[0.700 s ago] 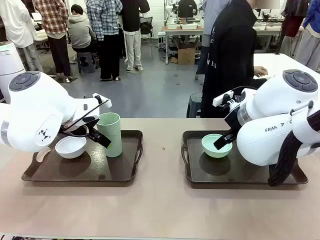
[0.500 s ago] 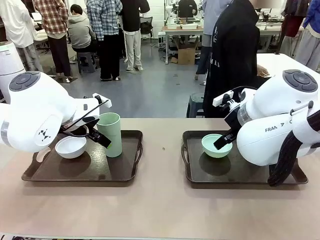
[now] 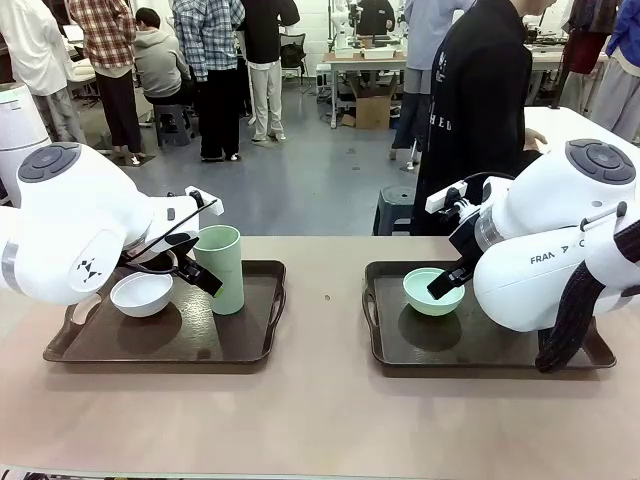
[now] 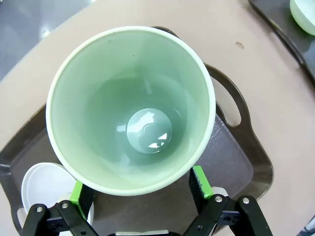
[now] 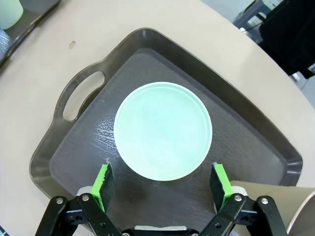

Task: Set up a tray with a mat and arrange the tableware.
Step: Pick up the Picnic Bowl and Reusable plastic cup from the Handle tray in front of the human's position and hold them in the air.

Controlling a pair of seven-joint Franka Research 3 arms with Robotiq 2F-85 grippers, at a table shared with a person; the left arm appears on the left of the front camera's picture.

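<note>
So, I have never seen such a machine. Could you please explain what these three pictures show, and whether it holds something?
This is a robot with two white arms, a left arm and a right arm, at a table. Each arm ends in a two-finger gripper. The wide picture is taken from between the arms, looking across at a person in black. The other two come from cameras on the wrists, looking down along the fingers. The left tray carries a white bowl and a tall mint green cup. The right tray carries a mint green bowl. The left gripper hangs open beside the cup, and the right gripper hangs open over the mint green bowl. Both things stand on their trays, so nothing is lifted.
</note>
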